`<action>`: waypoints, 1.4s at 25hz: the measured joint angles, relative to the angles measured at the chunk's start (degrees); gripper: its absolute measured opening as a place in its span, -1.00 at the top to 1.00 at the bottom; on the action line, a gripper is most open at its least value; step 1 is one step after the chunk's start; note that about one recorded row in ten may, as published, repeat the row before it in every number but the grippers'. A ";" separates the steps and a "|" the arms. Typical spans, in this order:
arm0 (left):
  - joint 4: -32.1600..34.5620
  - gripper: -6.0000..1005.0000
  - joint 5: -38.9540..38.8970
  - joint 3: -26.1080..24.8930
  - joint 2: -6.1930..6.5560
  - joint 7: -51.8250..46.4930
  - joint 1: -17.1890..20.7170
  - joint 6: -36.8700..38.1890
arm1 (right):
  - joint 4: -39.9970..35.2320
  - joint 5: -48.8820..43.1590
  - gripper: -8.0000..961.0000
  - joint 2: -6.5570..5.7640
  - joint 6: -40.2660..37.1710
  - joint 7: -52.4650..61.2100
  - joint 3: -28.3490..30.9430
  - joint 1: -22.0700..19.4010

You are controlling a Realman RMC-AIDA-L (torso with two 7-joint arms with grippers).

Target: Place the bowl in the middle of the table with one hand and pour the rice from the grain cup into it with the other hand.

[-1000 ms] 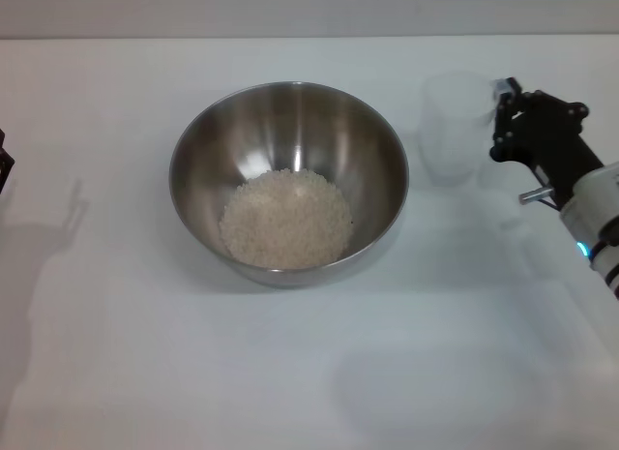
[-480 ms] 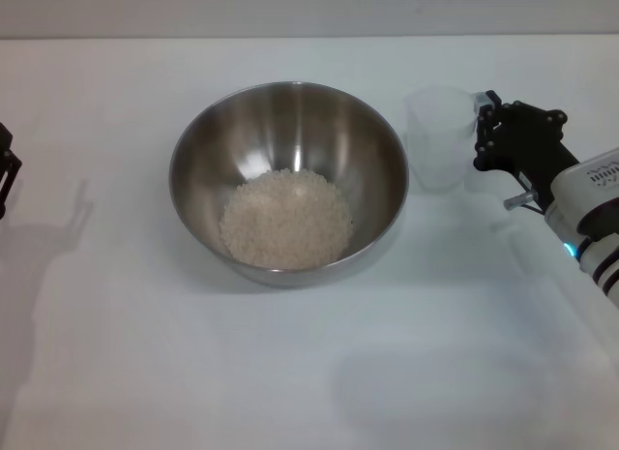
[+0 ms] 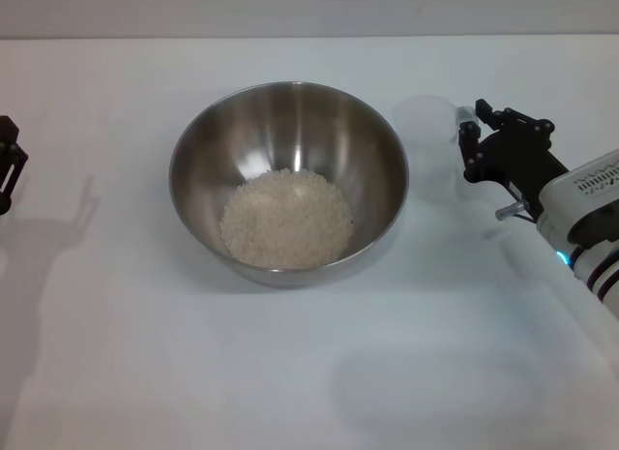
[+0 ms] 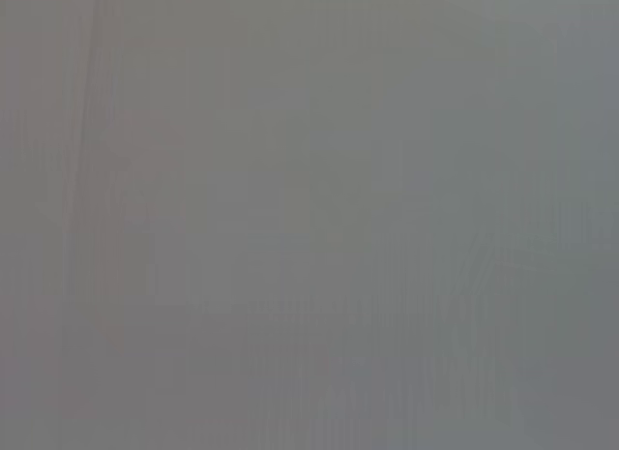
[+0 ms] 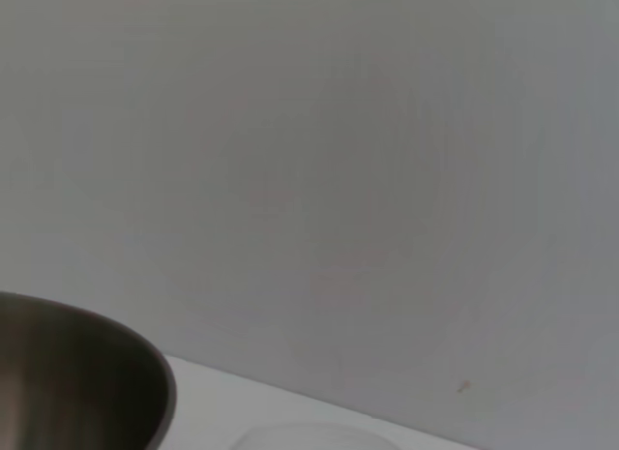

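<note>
Over at the bench's (image 3: pixel 116 373) left edge, the left tool (image 3: pixel 8 165) is only partly visible, so I cannot tell its state. Mid-bench sits the steel bowl (image 3: pixel 288 140), rice (image 3: pixel 286 219) heaped inside. Just right of the bowl is the clear cup (image 3: pixel 427 145), being let go by the right tool (image 3: pixel 466 145).

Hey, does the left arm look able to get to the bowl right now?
Probably yes. The left gripper sits at the table's left edge, with only bare tabletop between it and the bowl. The right gripper is at the cup on the far side.
</note>
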 joint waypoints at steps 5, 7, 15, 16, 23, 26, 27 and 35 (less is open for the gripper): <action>-0.19 -0.66 -0.03 0.00 0.02 0.00 -0.15 -0.15 | 0.01 0.00 0.60 0.00 0.03 0.00 -0.62 -0.40; -0.19 -0.66 -0.06 0.00 0.04 0.00 -0.21 -0.15 | 0.00 0.00 0.50 0.00 0.03 0.01 -0.64 -0.49; 0.06 -0.66 -0.21 0.00 0.10 0.00 -1.21 -0.20 | 0.60 0.00 0.00 0.00 -0.07 0.00 -1.04 -1.66; 0.09 -0.66 -0.21 0.00 0.11 0.00 -1.35 -0.26 | 0.71 0.00 -0.07 0.01 -0.15 0.01 -1.27 -1.89; 0.14 -0.66 -0.24 -0.05 0.17 0.22 -1.67 -0.87 | 1.96 0.00 -0.25 0.15 -2.12 0.00 -1.46 -4.71; 0.15 -0.66 -0.24 -0.22 0.18 0.28 -1.93 -1.63 | 2.73 0.00 -0.25 0.12 -4.39 0.00 -1.51 -6.65; 0.18 -0.66 -0.24 -0.28 0.18 0.33 -2.05 -1.97 | 2.80 0.00 -0.25 0.12 -5.32 0.00 -1.66 -7.26; 0.64 -0.66 -0.21 -0.58 0.26 0.60 -3.27 -3.40 | 2.76 0.68 -0.25 0.14 -19.20 0.03 -1.04 -13.63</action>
